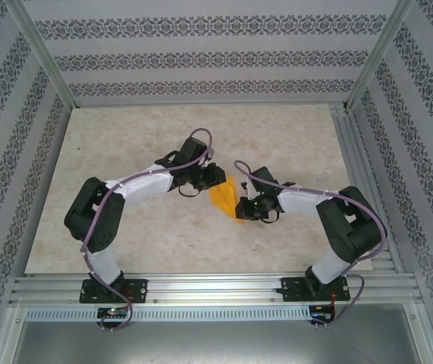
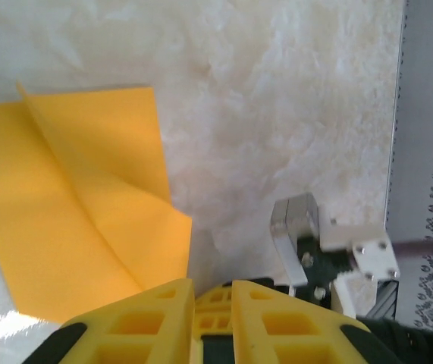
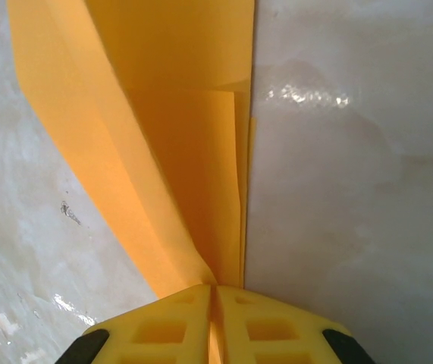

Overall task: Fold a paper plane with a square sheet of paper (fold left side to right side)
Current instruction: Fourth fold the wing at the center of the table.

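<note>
The orange-yellow sheet of paper (image 1: pixel 224 196) lies folded over on the marble tabletop between the two arms. In the right wrist view the paper (image 3: pixel 178 136) rises from the table in creased layers that converge into my right gripper (image 3: pixel 214 287), which is shut on them. That gripper (image 1: pixel 243 209) sits at the sheet's right edge. In the left wrist view the paper (image 2: pixel 72 205) lies to the left with one flap lifted. My left gripper (image 2: pixel 212 284) hovers beside its corner, its jaws a narrow gap apart with nothing between them. From above it (image 1: pixel 216 176) is at the sheet's upper left.
The tabletop (image 1: pixel 125 152) is ringed by aluminium rails (image 1: pixel 216 288) at the near edge and right side, with patterned walls on three sides. Part of the right arm (image 2: pixel 330 250) shows close to the left fingers.
</note>
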You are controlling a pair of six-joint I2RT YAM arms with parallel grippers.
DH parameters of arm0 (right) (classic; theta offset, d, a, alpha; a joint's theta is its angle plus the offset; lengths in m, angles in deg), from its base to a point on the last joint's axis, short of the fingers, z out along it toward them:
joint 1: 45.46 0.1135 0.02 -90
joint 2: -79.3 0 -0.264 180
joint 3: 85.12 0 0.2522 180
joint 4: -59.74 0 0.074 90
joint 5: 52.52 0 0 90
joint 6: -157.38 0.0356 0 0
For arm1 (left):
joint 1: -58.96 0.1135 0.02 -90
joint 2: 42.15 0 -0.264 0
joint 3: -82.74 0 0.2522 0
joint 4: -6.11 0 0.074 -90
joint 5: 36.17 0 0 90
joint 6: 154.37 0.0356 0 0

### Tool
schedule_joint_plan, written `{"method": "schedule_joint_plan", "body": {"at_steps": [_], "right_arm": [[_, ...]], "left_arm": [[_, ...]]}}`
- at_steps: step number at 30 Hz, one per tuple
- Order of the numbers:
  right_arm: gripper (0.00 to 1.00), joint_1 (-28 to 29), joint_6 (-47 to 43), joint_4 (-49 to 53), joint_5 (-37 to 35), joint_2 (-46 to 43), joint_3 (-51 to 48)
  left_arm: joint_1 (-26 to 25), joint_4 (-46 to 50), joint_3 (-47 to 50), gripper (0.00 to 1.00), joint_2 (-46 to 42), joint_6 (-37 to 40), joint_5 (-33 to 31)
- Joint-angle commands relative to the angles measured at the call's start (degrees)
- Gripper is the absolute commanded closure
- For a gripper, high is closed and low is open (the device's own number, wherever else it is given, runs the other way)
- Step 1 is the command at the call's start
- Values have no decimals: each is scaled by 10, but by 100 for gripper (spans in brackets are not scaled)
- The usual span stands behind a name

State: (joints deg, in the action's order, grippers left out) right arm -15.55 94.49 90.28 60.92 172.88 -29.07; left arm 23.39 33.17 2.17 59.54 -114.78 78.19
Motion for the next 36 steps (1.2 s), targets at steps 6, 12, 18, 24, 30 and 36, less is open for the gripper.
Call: {"method": "schedule_joint_plan", "body": {"at_steps": [6,12,18,24,30,36], "right_arm": [[89,11,6,62,-47,41,-18],[89,13,1,71,-55,41,-13],[89,16,-1,78,-59,43,-10],[89,18,-1,81,-62,45,-8],[89,22,-4,95,-73,49,-4],[89,29,-3,110,-90,55,-2]], "left_arm": [[-47,-93,60,83,27,-44,40],[-62,-141,58,84,66,-76,50],[-65,-132,46,84,91,-80,36],[-65,-128,37,84,110,-76,33],[-65,-109,33,84,118,-68,18],[-64,-48,9,84,125,-37,-30]]}}
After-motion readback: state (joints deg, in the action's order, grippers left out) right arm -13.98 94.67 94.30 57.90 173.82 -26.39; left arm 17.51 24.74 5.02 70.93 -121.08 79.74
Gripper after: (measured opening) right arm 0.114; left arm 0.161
